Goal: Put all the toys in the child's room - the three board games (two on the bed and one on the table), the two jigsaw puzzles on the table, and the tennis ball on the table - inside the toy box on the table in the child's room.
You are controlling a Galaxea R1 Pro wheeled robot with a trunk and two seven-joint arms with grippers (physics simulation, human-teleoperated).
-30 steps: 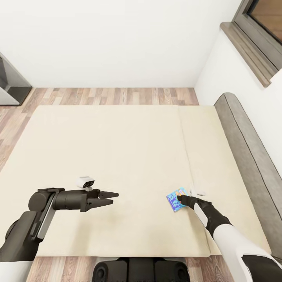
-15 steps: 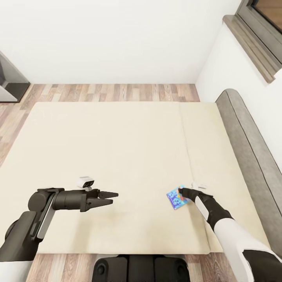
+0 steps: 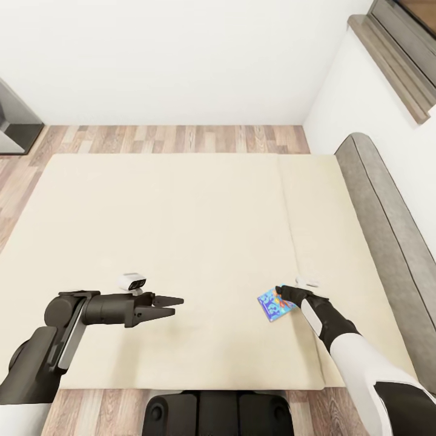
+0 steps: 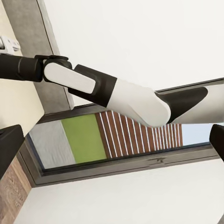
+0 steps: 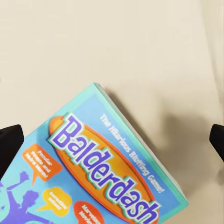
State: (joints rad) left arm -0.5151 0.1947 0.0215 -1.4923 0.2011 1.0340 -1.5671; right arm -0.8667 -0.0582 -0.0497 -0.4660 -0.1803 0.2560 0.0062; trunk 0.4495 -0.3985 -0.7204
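Note:
One board game (image 3: 271,306), a flat blue box printed "Balderdash" (image 5: 107,172), lies on the cream bed (image 3: 181,230) near its front right part. My right gripper (image 3: 282,295) hovers at the box's far right corner. In the right wrist view the right gripper (image 5: 112,140) is open, its dark fingertips (image 5: 9,147) spread wide above the cover. My left gripper (image 3: 174,306) is open, held over the bare front left of the bed and pointing right. The toy box, the table, the jigsaw puzzles and the tennis ball are out of view.
A grey padded headboard (image 3: 387,242) runs along the bed's right side under a window (image 3: 399,48). A strip of wood-plank floor (image 3: 181,139) separates the bed's far edge from the white wall. Grey furniture (image 3: 12,127) stands at the far left.
The head view has shifted a little, so the whole bed sits higher in the picture. My right gripper has edged slightly farther along the board game. The left arm holds still.

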